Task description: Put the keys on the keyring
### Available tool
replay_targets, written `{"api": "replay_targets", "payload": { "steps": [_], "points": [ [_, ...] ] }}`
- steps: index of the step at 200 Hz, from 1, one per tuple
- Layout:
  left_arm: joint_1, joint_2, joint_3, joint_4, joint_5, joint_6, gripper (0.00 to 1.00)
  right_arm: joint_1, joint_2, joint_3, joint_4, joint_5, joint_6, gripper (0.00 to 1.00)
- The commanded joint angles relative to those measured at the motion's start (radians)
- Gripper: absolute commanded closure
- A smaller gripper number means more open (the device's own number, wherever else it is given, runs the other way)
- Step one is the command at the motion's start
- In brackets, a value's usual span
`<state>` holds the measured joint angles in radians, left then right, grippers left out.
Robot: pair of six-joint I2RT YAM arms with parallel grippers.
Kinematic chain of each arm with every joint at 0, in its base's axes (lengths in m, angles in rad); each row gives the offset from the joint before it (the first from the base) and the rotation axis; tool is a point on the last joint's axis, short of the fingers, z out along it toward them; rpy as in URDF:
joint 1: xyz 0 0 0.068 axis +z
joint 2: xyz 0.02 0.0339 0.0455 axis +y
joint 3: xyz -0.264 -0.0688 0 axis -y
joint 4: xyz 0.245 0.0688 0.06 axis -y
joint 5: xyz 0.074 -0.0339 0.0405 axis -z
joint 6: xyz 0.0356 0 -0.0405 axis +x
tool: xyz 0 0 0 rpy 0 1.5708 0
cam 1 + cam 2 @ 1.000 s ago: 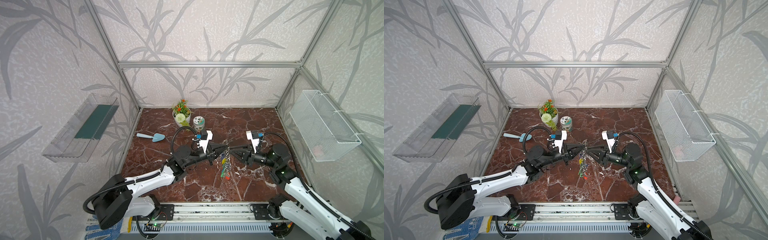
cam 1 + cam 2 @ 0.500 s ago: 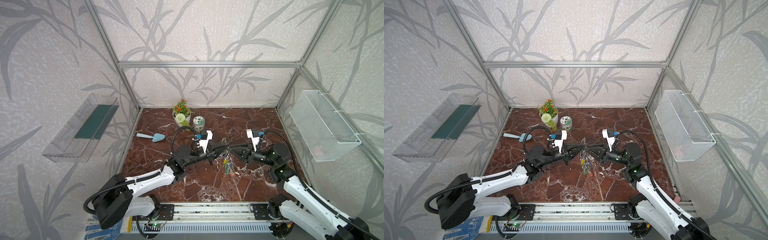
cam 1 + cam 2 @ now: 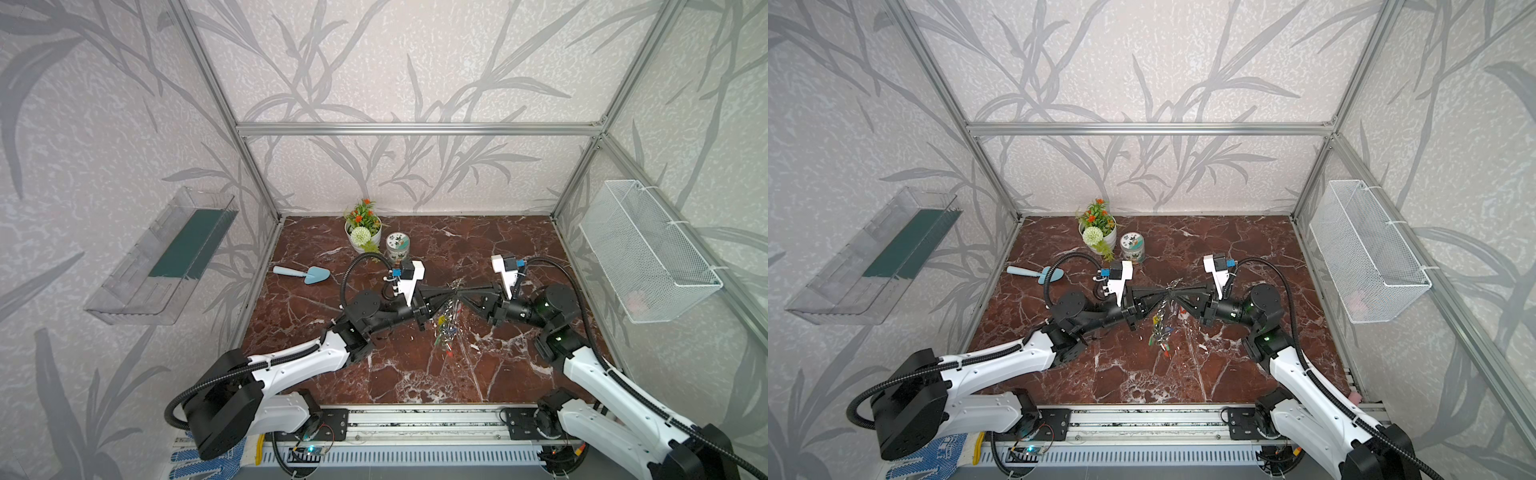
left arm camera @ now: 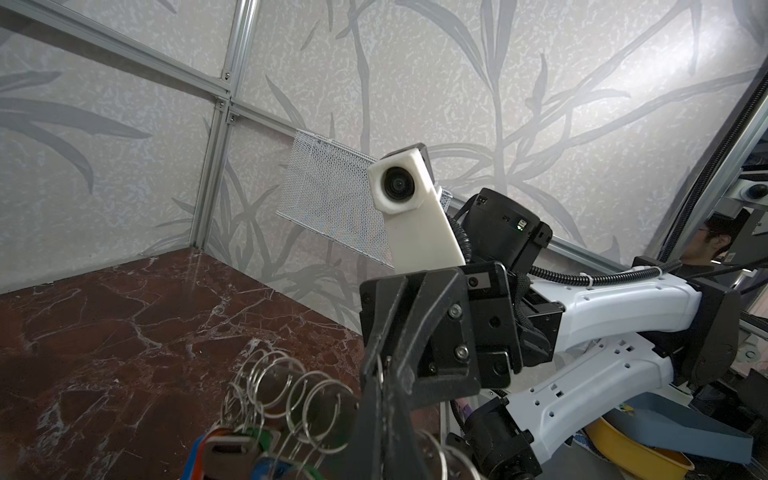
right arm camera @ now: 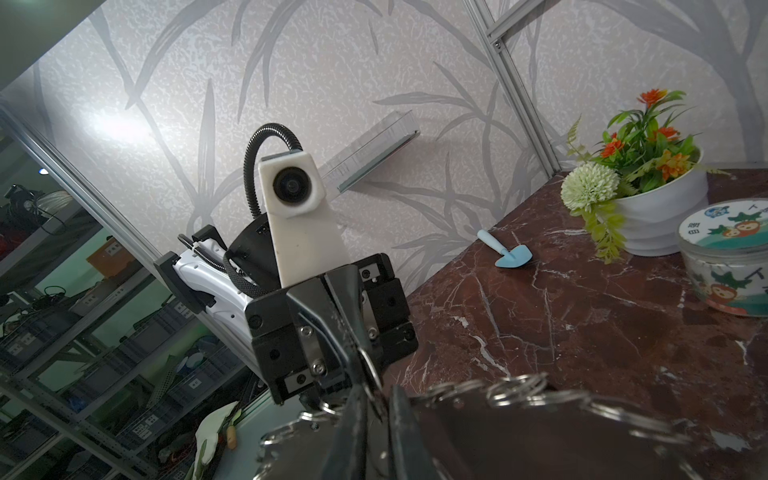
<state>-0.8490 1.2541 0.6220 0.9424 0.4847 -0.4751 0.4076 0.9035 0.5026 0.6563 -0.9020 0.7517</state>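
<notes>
Both grippers meet tip to tip above the middle of the marble table. The keyring (image 3: pixel 446 328) (image 3: pixel 1160 328) hangs between them, its coloured tags dangling below. Its grey plate (image 5: pixel 519 428) (image 4: pixel 328 399) is edged with small rings. My left gripper (image 3: pixel 451 293) (image 3: pixel 1163 296) is shut, and the plate runs across the gripper fingers in the right wrist view. My right gripper (image 3: pixel 460 293) (image 5: pixel 378 415) has its jaws almost together, with a small ring (image 5: pixel 370 370) at the plate's edge in the narrow gap. I cannot pick out the keys among the tags.
A white flower pot (image 3: pixel 363 232), a printed tin (image 3: pixel 397 245) and a blue trowel (image 3: pixel 303 274) stand at the back left of the table. A wire basket (image 3: pixel 648 253) hangs on the right wall, and a clear shelf (image 3: pixel 166 257) on the left wall.
The right gripper's tips have drawn up against the left gripper's tips and its jaws have narrowed. The hanging tags have swung a little. The left arm holds still.
</notes>
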Motion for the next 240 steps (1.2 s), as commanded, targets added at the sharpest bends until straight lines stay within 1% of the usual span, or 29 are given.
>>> {"api": "replay_targets", "payload": {
  "steps": [1,51,77,123,146,182,191,200,203,233,238,240],
  "points": [
    [0.001,-0.041,0.025,0.078,0.015,-0.009,1.00,0.002,0.004,0.027,0.058,-0.019,0.012,0.89],
    [0.001,-0.041,0.024,0.076,0.017,-0.006,1.00,0.002,0.017,0.025,0.076,-0.023,0.026,0.94],
    [0.000,-0.042,0.024,0.066,0.018,-0.002,1.00,0.001,0.021,0.024,0.076,-0.026,0.029,1.00],
    [0.001,-0.087,0.003,-0.004,0.001,0.017,1.00,0.002,0.031,0.023,0.076,-0.020,0.016,1.00],
    [0.004,-0.128,0.004,-0.103,-0.017,0.039,1.00,0.002,0.032,0.036,0.039,0.003,-0.024,1.00],
    [0.013,-0.185,0.025,-0.268,-0.041,0.062,0.92,0.002,0.035,0.066,-0.036,0.031,-0.102,1.00],
    [0.014,-0.191,0.035,-0.305,-0.042,0.066,0.90,0.002,0.038,0.071,-0.042,0.036,-0.106,1.00],
    [0.018,-0.195,0.043,-0.334,-0.041,0.067,0.88,0.002,0.043,0.078,-0.046,0.037,-0.107,1.00],
    [0.018,-0.195,0.047,-0.343,-0.041,0.065,0.88,0.002,0.044,0.080,-0.046,0.037,-0.136,1.00],
    [0.036,-0.205,0.084,-0.449,-0.037,0.046,0.83,0.003,0.056,0.104,-0.094,0.041,-0.191,1.00],
    [0.042,-0.209,0.089,-0.468,-0.032,0.043,0.82,0.002,0.057,0.108,-0.105,0.041,-0.202,1.00],
    [0.043,-0.210,0.092,-0.476,-0.029,0.043,0.80,0.003,0.057,0.110,-0.112,0.041,-0.207,1.00]
  ]
}}
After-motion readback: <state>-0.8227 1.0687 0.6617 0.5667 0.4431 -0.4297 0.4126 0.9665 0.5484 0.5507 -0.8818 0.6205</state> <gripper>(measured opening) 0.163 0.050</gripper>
